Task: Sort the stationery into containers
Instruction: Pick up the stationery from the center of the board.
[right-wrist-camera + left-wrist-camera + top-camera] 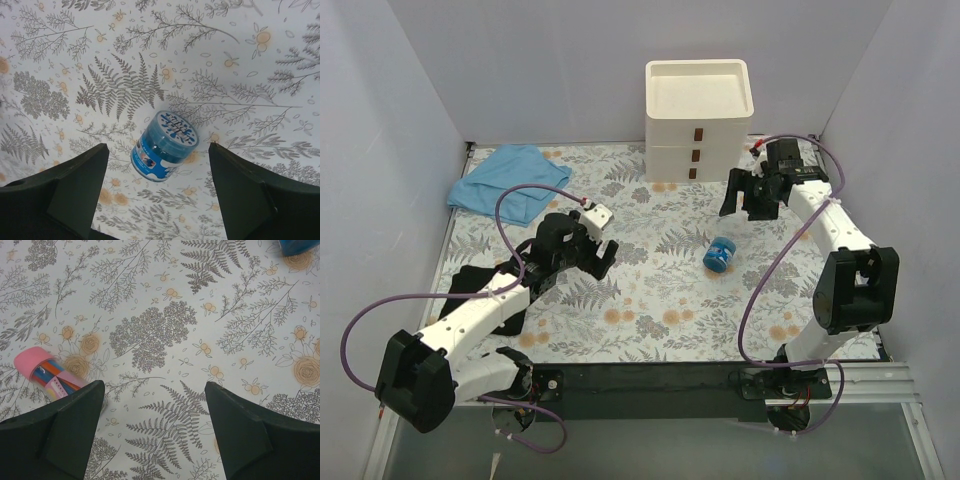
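Observation:
A small clear-blue round box lies tilted on its side on the floral table; in the right wrist view it shows between my fingers but well below them. My right gripper is open and empty, raised above the table, up and right of the box. A pink tube with coloured stripes lies beside my left finger, partly hidden by it. My left gripper is open and empty above the table. The cream-white drawer unit, with a tray top, stands at the back. No pens or markers show.
A light-blue cloth lies at the back left. A black object lies under the left arm. Grey walls close the table on the left, back and right. The blue box's edge shows in the left wrist view.

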Controlling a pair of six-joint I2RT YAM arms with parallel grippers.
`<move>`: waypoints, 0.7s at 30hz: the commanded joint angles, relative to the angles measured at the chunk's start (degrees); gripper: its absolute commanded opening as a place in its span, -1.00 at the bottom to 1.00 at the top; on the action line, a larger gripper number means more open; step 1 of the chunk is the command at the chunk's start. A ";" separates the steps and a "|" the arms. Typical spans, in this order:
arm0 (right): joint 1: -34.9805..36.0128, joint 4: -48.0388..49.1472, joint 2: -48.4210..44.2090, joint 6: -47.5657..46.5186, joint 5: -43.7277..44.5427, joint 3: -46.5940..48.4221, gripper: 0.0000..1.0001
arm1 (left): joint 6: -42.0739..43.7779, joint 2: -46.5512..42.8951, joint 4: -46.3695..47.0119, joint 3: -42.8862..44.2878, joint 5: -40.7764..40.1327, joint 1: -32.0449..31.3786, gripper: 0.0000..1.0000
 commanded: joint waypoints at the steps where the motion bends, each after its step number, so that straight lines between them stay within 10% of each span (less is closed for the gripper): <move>1: 1.58 -2.52 0.73 8.55 2.95 0.49 0.77 | -1.63 -0.27 -2.17 0.99 -3.86 0.18 0.64; 21: 0.53 2.13 4.68 7.07 -5.21 1.89 0.74 | -16.39 21.16 -17.98 24.63 -16.27 13.27 0.63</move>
